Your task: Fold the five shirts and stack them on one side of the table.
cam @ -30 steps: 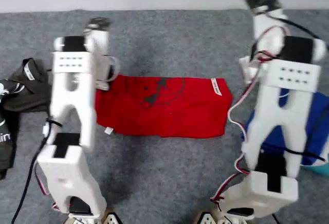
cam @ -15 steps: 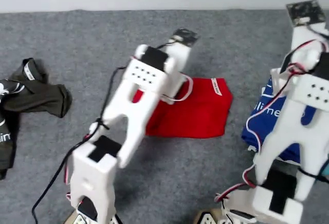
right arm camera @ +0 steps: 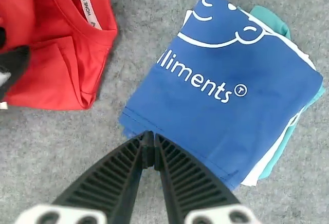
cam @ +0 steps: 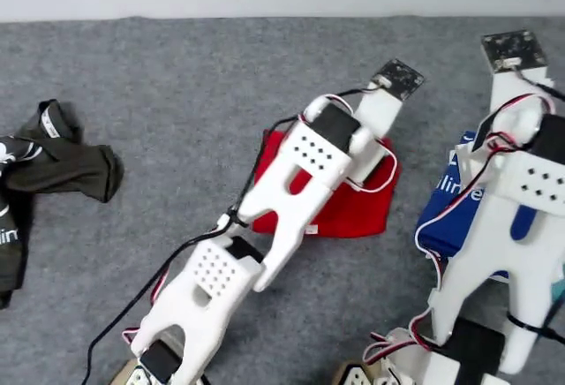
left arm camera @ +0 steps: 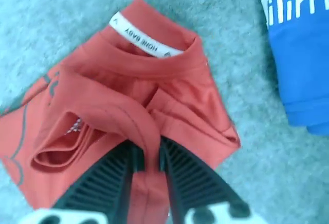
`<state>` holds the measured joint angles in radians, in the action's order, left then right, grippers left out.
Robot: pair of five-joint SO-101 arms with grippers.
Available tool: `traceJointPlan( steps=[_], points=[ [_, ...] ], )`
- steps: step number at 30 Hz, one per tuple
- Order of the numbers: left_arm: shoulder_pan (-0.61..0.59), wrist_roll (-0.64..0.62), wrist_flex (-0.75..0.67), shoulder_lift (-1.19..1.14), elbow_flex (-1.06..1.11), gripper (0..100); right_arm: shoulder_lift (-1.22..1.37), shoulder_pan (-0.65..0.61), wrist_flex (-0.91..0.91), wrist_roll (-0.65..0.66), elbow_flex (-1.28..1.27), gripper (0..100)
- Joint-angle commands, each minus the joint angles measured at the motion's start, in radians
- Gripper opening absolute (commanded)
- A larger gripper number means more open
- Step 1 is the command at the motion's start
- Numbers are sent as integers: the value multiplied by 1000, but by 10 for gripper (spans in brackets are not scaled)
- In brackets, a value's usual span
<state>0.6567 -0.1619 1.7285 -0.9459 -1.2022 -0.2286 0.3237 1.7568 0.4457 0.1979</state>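
Note:
A red shirt (cam: 353, 208) lies doubled over on the grey table, its collar label (left arm camera: 141, 36) facing up. My left gripper (left arm camera: 146, 154) is shut on a raised fold of the red shirt (left arm camera: 175, 85), and the left arm (cam: 322, 151) stretches across it toward the right. A folded blue shirt (right arm camera: 231, 80) tops a stack at the right, with teal cloth (right arm camera: 275, 26) and white cloth under it. My right gripper (right arm camera: 148, 141) is shut at the blue shirt's near edge, with nothing visibly between its fingers. A crumpled dark shirt (cam: 57, 160) lies at the far left.
The right arm (cam: 521, 191) stands over the blue stack (cam: 446, 200). A narrow strip of bare grey table (right arm camera: 118, 95) separates the red shirt from the stack. More bare table (cam: 177, 94) stretches between the dark shirt and the red one.
My left arm swung from the red shirt's left end to its right end, carrying that side over so the shirt is half as long. The right arm shifted right, over the blue stack.

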Motion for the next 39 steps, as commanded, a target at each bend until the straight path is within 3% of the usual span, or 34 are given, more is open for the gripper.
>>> traceJointPlan(
  steps=[1, 5, 11, 20, 25, 34, 39],
  points=[
    [8, -9, 14, -37, -114, 5, -45, 12, 38, 6, 6, 13],
    [8, 0, 11, -80, -153, 14, -36, 12, 38, 2, 6, 13],
    [2, -8, 26, -81, -255, 192, -35, 7, 35, 0, 6, 14],
    [-71, -2, 29, 8, -352, 181, -33, 5, 35, -2, 3, 12],
    [-206, 43, 29, 161, -160, 1, -33, -61, -15, -2, -101, 11],
    [-400, 86, 28, 559, 344, 4, -33, -251, -209, -100, -319, 10],
    [-568, 97, 26, 790, 653, 4, -31, -429, -280, -126, -394, 10]
  ],
)
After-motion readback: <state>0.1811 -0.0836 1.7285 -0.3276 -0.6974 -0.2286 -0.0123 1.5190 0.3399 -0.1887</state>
